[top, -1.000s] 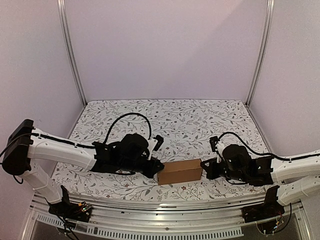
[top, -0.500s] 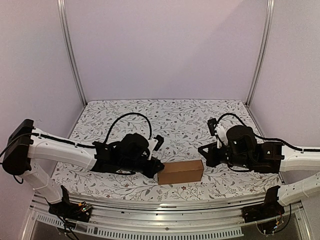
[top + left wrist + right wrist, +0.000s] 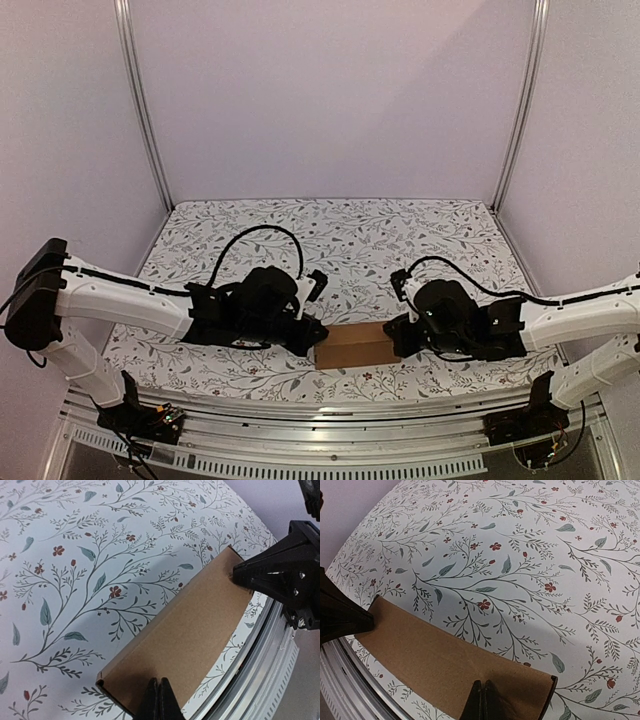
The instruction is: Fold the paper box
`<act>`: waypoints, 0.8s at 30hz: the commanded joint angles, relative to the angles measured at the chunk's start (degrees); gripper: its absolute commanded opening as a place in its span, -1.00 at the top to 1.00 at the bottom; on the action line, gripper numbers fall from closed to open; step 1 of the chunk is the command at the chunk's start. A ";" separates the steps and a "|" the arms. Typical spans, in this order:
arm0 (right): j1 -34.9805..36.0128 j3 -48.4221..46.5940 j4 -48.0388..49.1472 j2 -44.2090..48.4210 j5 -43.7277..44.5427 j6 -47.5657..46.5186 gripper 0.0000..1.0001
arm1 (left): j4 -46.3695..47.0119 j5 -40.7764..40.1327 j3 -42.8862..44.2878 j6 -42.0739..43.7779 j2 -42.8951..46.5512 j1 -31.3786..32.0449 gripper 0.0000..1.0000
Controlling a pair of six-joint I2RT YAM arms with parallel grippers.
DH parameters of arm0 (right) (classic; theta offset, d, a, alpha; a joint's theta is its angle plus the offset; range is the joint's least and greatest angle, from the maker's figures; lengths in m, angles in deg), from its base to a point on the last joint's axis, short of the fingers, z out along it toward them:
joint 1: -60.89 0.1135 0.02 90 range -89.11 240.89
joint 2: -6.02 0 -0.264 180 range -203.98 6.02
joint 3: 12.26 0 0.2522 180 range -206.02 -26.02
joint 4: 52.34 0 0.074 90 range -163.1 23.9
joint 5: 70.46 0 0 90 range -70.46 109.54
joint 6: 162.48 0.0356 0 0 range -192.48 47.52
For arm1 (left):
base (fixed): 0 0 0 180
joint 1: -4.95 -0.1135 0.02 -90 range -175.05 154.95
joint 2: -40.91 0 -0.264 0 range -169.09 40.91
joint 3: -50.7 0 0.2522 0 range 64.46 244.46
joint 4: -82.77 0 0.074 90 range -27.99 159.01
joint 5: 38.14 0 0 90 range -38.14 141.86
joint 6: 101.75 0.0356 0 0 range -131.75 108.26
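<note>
The paper box (image 3: 354, 345) is a folded brown cardboard box lying flat near the table's front edge, between the two arms. My left gripper (image 3: 318, 335) is shut, and its tips (image 3: 159, 682) rest on the top of the box (image 3: 190, 630) at its left end. My right gripper (image 3: 393, 338) is shut too, with its tips (image 3: 481, 684) over the top of the box (image 3: 435, 660) at its right end. Neither gripper has anything between its fingers. In the top view, the right gripper's body hides the box's right end.
The table (image 3: 350, 235) carries a white cloth printed with leaves and flowers. A metal rail (image 3: 330, 408) runs along the front edge just in front of the box. Pale walls and two upright metal posts (image 3: 145, 110) close in the back and sides.
The right arm rose from beside the box's right end, swung left, and came down with its shut tips over that end. The left arm and the box stayed put.
</note>
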 commanded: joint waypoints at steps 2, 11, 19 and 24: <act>1.08 -2.71 -5.93 3.04 1.65 -1.38 1.00 | -6.73 -0.13 -0.69 0.72 -1.12 -0.57 0.99; 1.09 -10.78 -12.21 4.98 6.15 -7.08 0.40 | -9.49 -2.52 1.72 3.67 2.61 -0.57 0.74; 0.32 -16.46 -19.51 6.32 10.75 -12.08 -0.95 | -15.75 -7.62 6.30 8.01 8.77 -0.77 0.01; -0.40 -18.88 -23.18 7.76 16.51 -13.54 -0.98 | -21.24 -10.52 10.52 9.52 11.57 -1.83 -0.89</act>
